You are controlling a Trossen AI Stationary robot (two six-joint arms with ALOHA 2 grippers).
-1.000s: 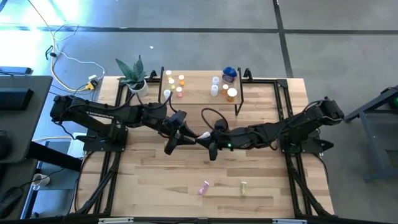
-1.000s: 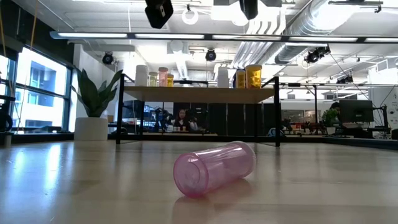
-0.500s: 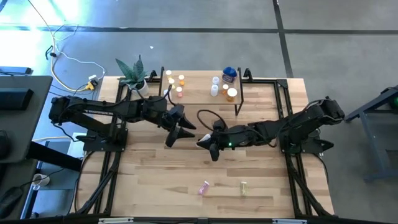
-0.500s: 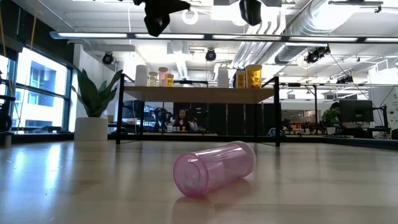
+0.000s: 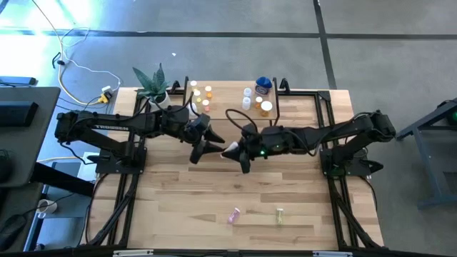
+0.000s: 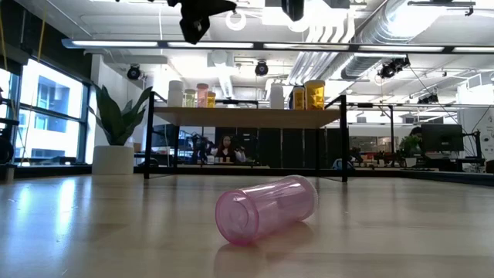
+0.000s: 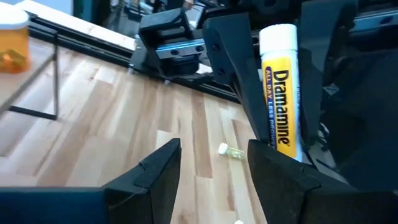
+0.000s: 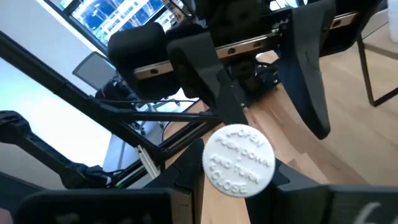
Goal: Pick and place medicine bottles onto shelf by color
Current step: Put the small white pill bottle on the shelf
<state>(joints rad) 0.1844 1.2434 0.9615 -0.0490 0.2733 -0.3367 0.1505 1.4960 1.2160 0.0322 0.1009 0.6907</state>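
A yellow-labelled bottle (image 7: 281, 93) with a white cap is being gripped by the right tool (image 5: 235, 150) near the middle of the high view, the tool's fingers pinching narrow around it, so the bottle is hanging above the worktop (image 5: 214, 193) rather than resting on it. The left tool (image 5: 207, 141) is sitting just beside it, facing it, with its fingers (image 7: 155, 174) standing apart and gripping nothing. It looks like a hand-over between the arms, with the right tool carrying. Above centre in the high view, the shelf (image 5: 228, 107) is already bearing orange bottles (image 5: 201, 96) at its left and white, blue and orange ones (image 5: 258, 96) at its right. Toward the bottom of that view, a pink bottle (image 6: 266, 208) and a yellow-green bottle (image 5: 280, 215) are lying on their sides on the worktop, well apart from the shelf. The next move calls for bringing the two tools together so the left one can take the gripped bottle.
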